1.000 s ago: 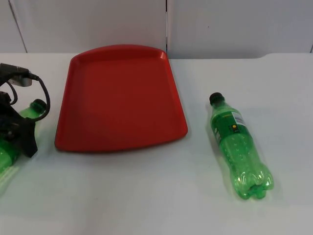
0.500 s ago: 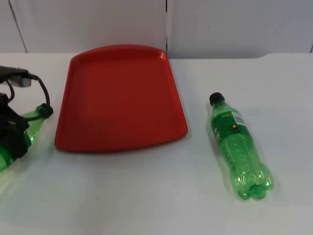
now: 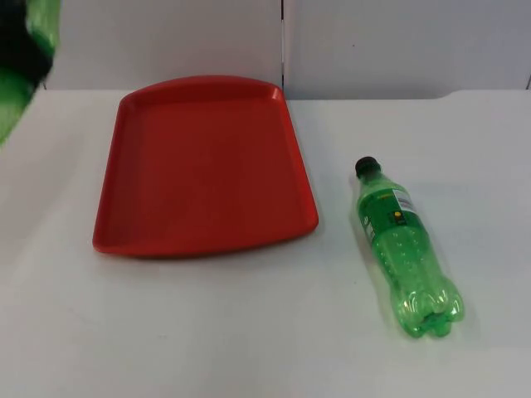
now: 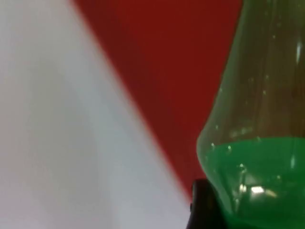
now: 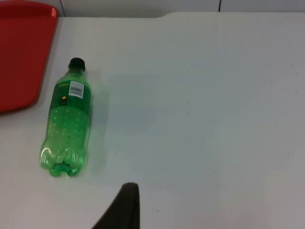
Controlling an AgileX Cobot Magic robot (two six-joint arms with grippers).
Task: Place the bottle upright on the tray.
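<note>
Top view: left claw [image 3: 29,58] grips a green bottle [image 3: 21,83] high beyond the red tray [image 3: 203,166]; a second green bottle [image 3: 406,249] lies on the white counter [image 3: 249,332].
Left wrist view: held bottle [image 4: 257,143] hangs over the tray's edge [image 4: 157,95].
Right wrist view: right claw [image 5: 125,210] hovers well back from the lying bottle [image 5: 66,124]; whether its fingers are apart, I cannot tell.

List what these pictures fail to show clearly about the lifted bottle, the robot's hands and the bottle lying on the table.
- Lifted bottle: blurred and cut by the edge in the top view; cap unseen.
- Left hand: one dark fingertip against that bottle in the left wrist view; grip unclear.
- Right hand: one fingertip visible; open or shut unknowable.
- Lying bottle: label print too small.
</note>
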